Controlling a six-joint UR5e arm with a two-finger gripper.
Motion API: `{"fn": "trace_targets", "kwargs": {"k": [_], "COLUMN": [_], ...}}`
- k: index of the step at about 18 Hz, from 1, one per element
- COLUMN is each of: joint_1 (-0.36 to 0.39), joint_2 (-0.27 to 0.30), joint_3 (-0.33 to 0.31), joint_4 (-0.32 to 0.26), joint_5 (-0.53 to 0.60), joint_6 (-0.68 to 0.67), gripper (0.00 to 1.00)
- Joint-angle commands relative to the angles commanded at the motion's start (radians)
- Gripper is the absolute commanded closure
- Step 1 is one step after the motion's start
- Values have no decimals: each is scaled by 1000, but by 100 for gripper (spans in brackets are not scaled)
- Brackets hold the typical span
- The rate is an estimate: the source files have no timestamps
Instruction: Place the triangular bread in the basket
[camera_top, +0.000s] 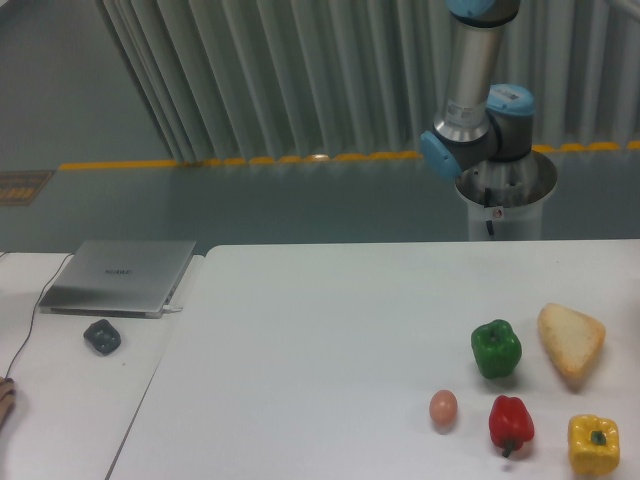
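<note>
Nearest the camera, at the lower right of the white bench (330, 330), a yellow bell pepper (593, 444) sits close to the front edge. Just to its left stands a red bell pepper (511, 423), and left of that, apart from it, a small tan egg (443, 407). At the far left edge of the frame, a sliver of something skin-toned (5, 400) enters the view; too little shows to identify it.

One row farther back, a green bell pepper (496, 348) stands upright. The triangular bread (571, 341) lies flat on the bench just to the right of the green pepper, not touching it, and behind the yellow pepper.

On the adjoining bench surface at left, a small dark object (102, 336) rests near a thin cable. Behind it lies a closed silver laptop (120, 276).

Beyond the far edge of the bench, the robot arm (478, 110) rises from a white pedestal (505, 205) and leaves the top of the frame. The hand is out of view, so whether it is released or clenched cannot be told. A yellow floor line (240, 160) and ribbed grey wall (300, 70) form the background.
</note>
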Motion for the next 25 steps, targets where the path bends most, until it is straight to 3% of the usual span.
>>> {"fn": "trace_targets", "kwargs": {"k": [8, 25], "joint_1": [-52, -74], "joint_2": [-3, -3], "joint_3": [14, 5], "joint_4": [5, 9], "joint_5": [-58, -147], "joint_6": [-288, -411], "gripper": [0, 0]}}
